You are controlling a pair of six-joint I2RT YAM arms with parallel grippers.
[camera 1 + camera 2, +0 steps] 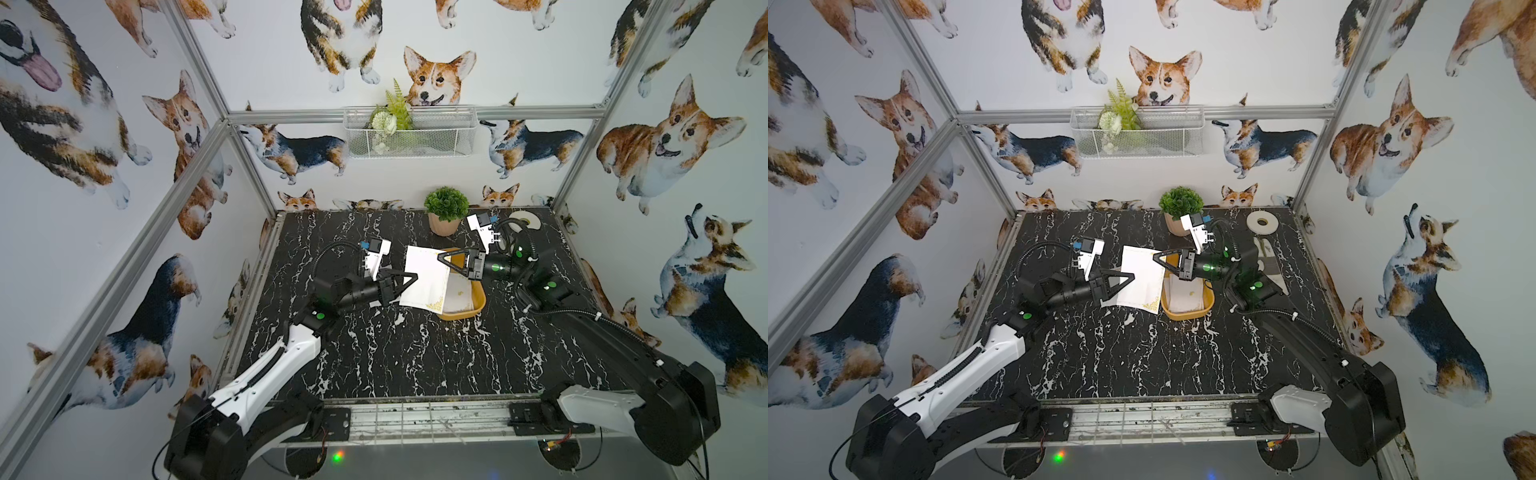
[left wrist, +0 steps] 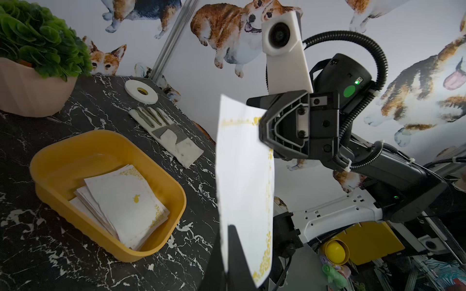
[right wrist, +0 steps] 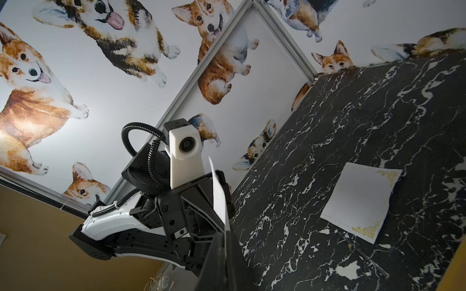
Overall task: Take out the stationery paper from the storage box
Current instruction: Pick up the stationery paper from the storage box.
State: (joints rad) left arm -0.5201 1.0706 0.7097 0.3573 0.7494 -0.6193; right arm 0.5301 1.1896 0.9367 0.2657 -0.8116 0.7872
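One white sheet of stationery paper [image 1: 428, 274] with gold corners hangs in the air just left of the yellow storage box [image 1: 478, 305]. My left gripper [image 1: 417, 275] is shut on its left edge and my right gripper [image 1: 439, 257] is shut on its far right edge. In the left wrist view the sheet [image 2: 244, 176] rises from my left gripper [image 2: 228, 229] towards the right one. The box [image 2: 83, 156] holds a stack of stationery paper [image 2: 123, 201]. In the right wrist view the sheet [image 3: 219, 201] runs edge-on out of my right gripper [image 3: 227, 231]. Another sheet [image 3: 358, 204] lies flat on the table.
A potted plant [image 1: 445, 210] stands behind the box. A white tape roll [image 1: 1262, 221] and a white-and-grey glove [image 1: 1268, 257] lie at the back right, near the right arm. A white wire basket [image 1: 409, 131] hangs on the back wall.
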